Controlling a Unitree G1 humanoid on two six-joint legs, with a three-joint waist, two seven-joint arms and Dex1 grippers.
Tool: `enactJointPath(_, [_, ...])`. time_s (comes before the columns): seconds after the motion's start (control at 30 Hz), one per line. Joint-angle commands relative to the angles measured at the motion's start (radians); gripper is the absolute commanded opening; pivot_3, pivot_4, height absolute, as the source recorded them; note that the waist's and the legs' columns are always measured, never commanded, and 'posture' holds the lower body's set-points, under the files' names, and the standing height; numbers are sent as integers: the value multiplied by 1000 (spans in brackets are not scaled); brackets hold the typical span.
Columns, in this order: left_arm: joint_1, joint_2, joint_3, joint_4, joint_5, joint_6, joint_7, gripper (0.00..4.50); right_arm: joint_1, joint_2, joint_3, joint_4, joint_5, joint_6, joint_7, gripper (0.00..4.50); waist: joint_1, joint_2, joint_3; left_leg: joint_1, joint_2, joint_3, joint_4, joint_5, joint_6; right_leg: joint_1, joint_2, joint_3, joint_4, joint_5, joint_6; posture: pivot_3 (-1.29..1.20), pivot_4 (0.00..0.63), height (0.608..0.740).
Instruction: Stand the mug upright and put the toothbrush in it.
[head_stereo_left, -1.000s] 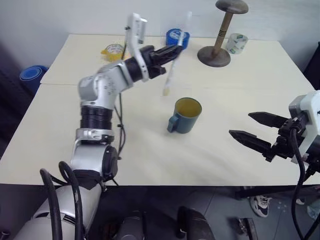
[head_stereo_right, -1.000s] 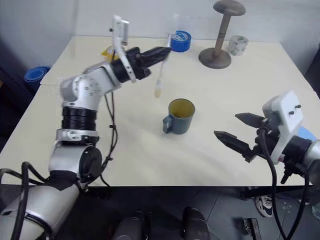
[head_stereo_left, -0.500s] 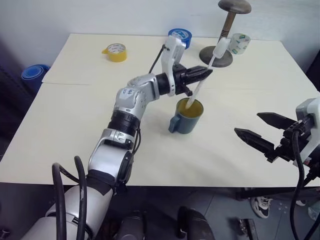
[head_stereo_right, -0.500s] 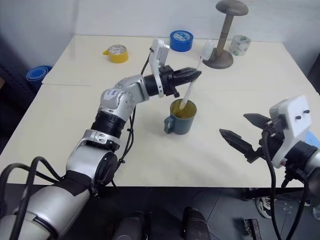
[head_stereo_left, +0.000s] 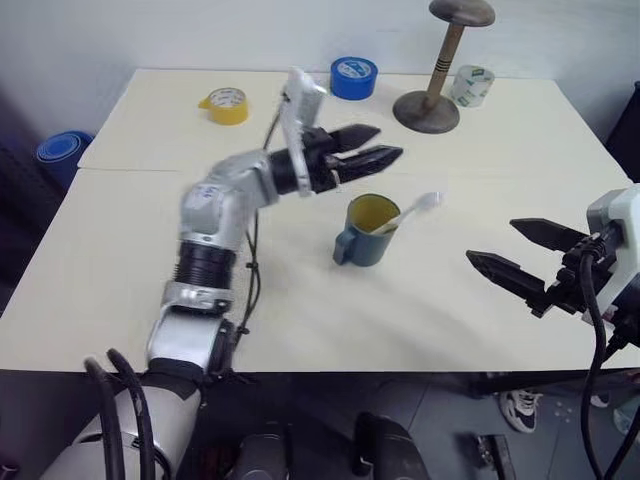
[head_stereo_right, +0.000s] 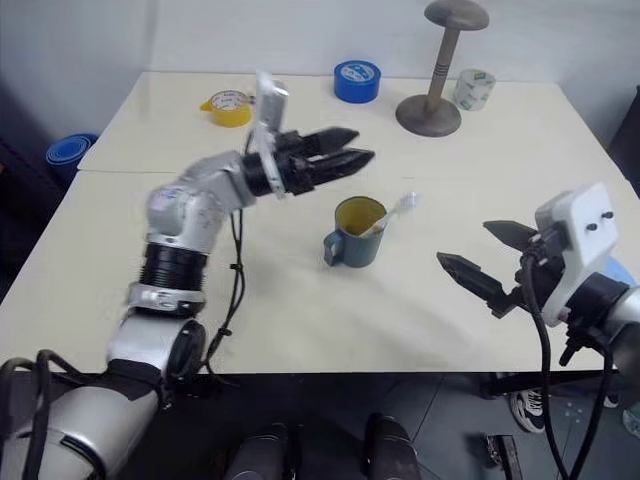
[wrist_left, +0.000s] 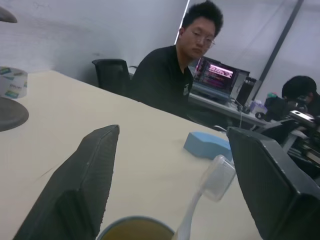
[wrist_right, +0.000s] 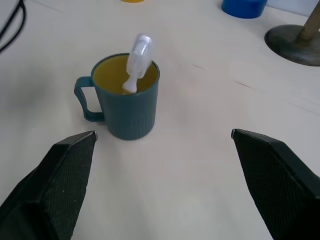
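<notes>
The mug (head_stereo_left: 369, 230) stands upright mid-surface (head_stereo_left: 130, 260), the toothbrush (head_stereo_left: 408, 211) leaning inside it. The left end effector (head_stereo_left: 372, 144) hovers open just beyond; the right end effector (head_stereo_left: 520, 250) gapes empty, near-right.

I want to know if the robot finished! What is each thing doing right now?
Dark teal-blue ribbed mug: upright on the table.
White-headed toothbrush: in the mug, leaning over its rim, head out.
Left gripper: open, empty, beside the mug.
Right gripper: open, empty.
</notes>
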Motion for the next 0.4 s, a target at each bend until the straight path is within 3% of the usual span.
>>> enactJointPath(0.03, [23, 207, 14, -117, -49, 63, -171, 3510, -4, -38, -3, 47, -49, -17, 86, 4500, -6, 1, 0, 1, 0, 0, 0, 0, 0, 0, 0, 0, 1, 0, 0, 0, 150, 740])
enactJointPath(0.2, [134, 570, -72, -98, 66, -126, -504, 3510, 18, -99, -24, 146, -68, 5, 288, 4500, -3, 3, 0, 1, 0, 1, -1, 0, 0, -1, 1, 0, 0, 0, 0, 0, 150, 740])
enactJointPath(0.27, [165, 650, -91, -85, 106, -202, -575, 3510, 19, -119, -33, 177, -67, 9, 364, 4500, 4, 3, 0, 0, 0, 1, 0, 0, 0, 0, 0, 0, -2, 0, 0, 0, 150, 740])
enactJointPath(0.4, [168, 696, -87, -43, 134, -247, -599, 3510, -23, -145, -12, 233, -90, 0, 432, 4500, 15, 3, 0, -1, 0, 0, 1, 0, 0, 1, 0, 0, -3, 0, 0, 0, 150, 740])
